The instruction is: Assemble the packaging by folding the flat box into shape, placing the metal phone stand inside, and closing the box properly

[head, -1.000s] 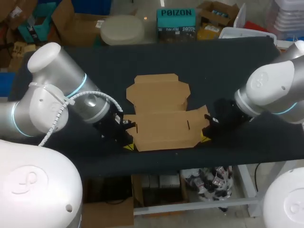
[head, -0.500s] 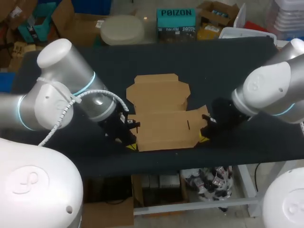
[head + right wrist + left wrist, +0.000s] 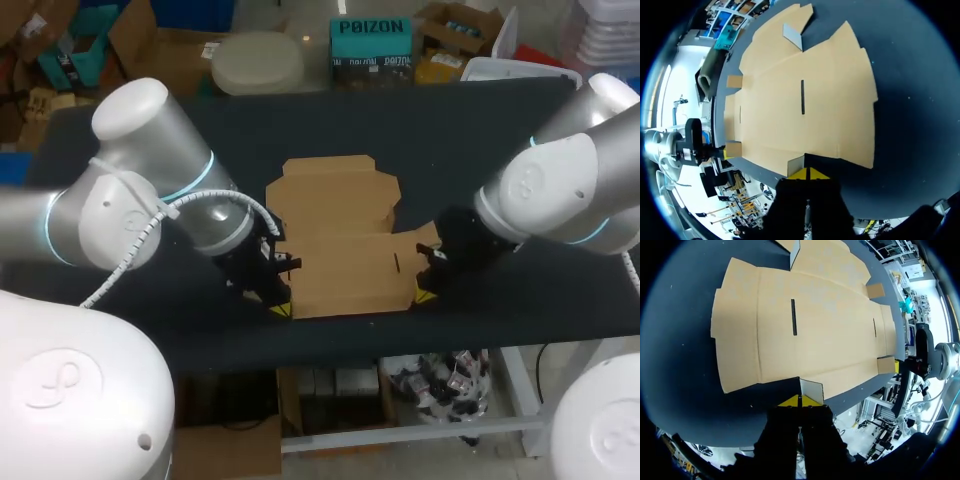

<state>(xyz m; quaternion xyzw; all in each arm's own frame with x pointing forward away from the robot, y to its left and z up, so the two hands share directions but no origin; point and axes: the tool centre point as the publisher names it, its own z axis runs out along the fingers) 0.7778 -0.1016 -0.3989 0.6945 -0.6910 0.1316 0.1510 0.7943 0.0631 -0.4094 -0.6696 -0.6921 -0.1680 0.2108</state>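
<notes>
1. Dark cloth covers the bench, and a broad stretch of it lies between the box and the far edge, with wider stretches to either side where the two arms come in.
2. Flat and unfolded, the box lies near the front of the bench, its front edge close to the bench's front edge and nearly parallel to it.
3. Its widest panel runs left to right across the bench. A narrower panel with notched corners points away toward the far edge.
4. Two short slits cut the wide panel, one toward each end, both running front to back.
5. At the box's front left corner sits the left hand, just inside the bench's front edge.
6. From the left wrist, the left hand is clenched, its yellow tips pressed together. The left corner flap stands up right against them, while the rest of the box lies flat ahead.
7. At the front right corner sits the right hand, also close to the front edge.
8. From the right wrist, the right hand is likewise clenched, tips meeting. The right corner flap is tilted up just beside them, and the box spreads flat beyond.
</notes>
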